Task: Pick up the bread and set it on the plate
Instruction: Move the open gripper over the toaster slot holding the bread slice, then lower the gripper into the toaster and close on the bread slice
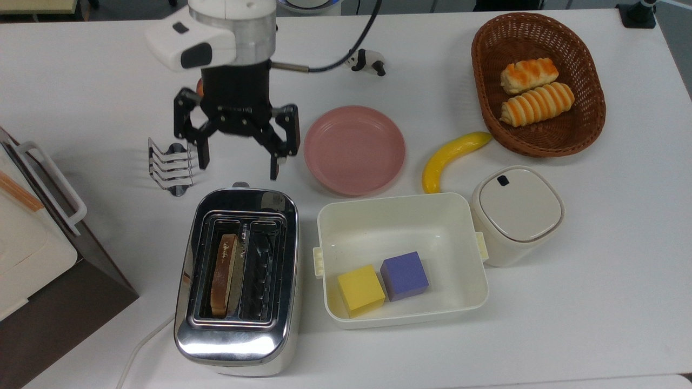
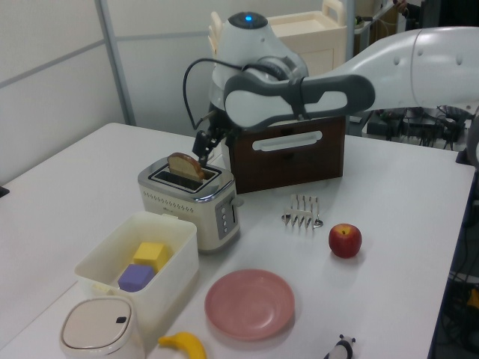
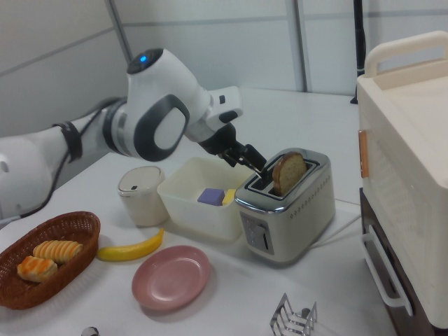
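Bread point(image 1: 224, 274) standing upright in the left slot of the toaster point(image 1: 238, 346) as the top view shows it, rounded top poking above the chrome. End effector point(image 1: 238, 162) hanging above the tabletop point(image 1: 594, 302) just beyond the toaster's far end, fingers point(image 1: 274, 167) spread wide apart, gripping nothing, well clear of the slice. Pink plate point(image 1: 354, 149) bare, just to the top view's right of the end effector, near the cream tub point(image 1: 400, 216). Yellow block point(image 1: 360, 290) and purple block point(image 1: 404, 275) side by side inside the tub. Toast rack point(image 1: 170, 165) to the top view's left of the end effector. Banana point(image 1: 451, 158) between plate and wicker basket point(image 1: 481, 70), two striped rolls point(image 1: 532, 89) in the basket. Lidded pot point(image 1: 516, 213) touching the tub's right end.
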`<state>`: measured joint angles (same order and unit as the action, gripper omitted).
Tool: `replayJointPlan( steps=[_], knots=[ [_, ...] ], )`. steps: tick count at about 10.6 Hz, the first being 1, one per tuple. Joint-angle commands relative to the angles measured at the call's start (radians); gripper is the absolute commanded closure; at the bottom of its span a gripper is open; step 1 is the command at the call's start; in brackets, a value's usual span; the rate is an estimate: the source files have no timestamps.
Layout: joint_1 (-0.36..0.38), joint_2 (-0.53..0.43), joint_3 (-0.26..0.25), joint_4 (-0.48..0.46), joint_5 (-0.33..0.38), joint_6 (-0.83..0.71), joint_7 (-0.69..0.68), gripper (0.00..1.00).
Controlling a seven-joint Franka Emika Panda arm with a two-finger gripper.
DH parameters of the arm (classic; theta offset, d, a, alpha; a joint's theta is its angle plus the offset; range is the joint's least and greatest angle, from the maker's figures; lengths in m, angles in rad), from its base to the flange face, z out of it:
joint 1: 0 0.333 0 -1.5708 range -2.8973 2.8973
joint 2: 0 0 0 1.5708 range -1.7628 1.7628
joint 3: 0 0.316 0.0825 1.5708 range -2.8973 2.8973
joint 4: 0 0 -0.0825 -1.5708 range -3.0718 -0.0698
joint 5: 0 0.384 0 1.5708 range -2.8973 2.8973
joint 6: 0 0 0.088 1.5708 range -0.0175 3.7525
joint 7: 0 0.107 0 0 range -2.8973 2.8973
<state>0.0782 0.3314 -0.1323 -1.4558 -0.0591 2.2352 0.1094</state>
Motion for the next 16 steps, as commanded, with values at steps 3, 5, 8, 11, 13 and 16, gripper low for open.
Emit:
replayJointPlan(
  steps=[3, 5, 8, 11, 13, 16],
  knots=[
    [0.006, 0.154, -0.012, -0.012, -0.005, 0.323, 0.036, 0.0],
    [0.009, 0.175, -0.029, -0.012, -0.005, 0.386, 0.07, 0.0],
    [0.009, 0.196, -0.052, 0.008, -0.013, 0.445, 0.084, 0.27],
    [0.012, 0.187, -0.055, 0.009, -0.053, 0.443, 0.081, 0.88],
    [0.012, 0.182, -0.055, 0.009, -0.085, 0.44, 0.082, 1.0],
    [0.012, 0.118, -0.053, 0.023, -0.082, 0.435, 0.088, 1.0]
  ],
)
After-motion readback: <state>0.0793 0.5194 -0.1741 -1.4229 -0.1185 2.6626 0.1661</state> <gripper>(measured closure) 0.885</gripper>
